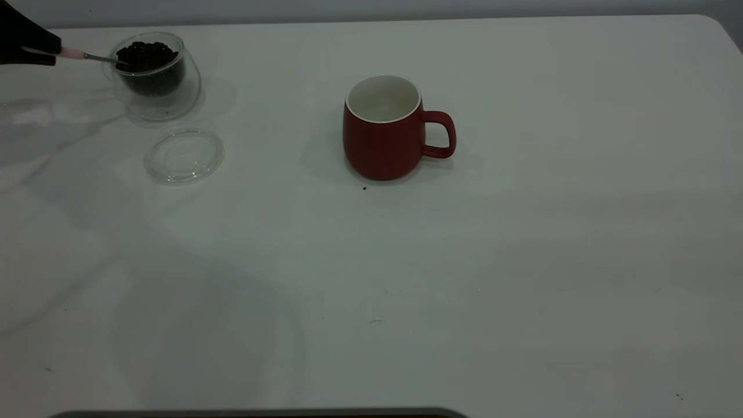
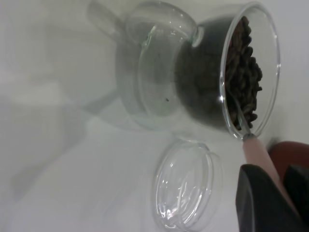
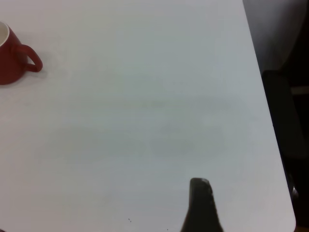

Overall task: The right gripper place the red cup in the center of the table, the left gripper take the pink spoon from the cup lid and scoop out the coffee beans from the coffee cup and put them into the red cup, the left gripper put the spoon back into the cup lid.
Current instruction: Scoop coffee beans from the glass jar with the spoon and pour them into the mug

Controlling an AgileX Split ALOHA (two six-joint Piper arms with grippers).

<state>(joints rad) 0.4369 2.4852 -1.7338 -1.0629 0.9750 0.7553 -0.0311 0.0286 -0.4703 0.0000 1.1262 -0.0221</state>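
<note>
Left gripper [image 2: 270,195] fingers pinch the pink spoon [image 1: 74,54] by its handle, long axis toward the coffee cup [image 1: 152,74], bowl among the coffee beans [image 2: 244,77]. Red cup [image 1: 386,129] stands mid-counter, well apart to the right. Right gripper's fingers: open and empty.

The red cup [image 1: 383,130] is seen upright just above the middle of the exterior frame, its white inside showing empty and its loop handle turned to the right. At the upper left the coffee cup [image 1: 155,74] (clear and double-walled) is upright on the desk [image 1: 522,261], with the coffee beans [image 1: 145,57] heaped inside. The pink spoon [image 1: 87,56] is held by the left pincer [image 1: 26,43], its metal bowl laid among the beans. The cup lid [image 1: 184,155] lies flat just below the coffee cup.
</note>
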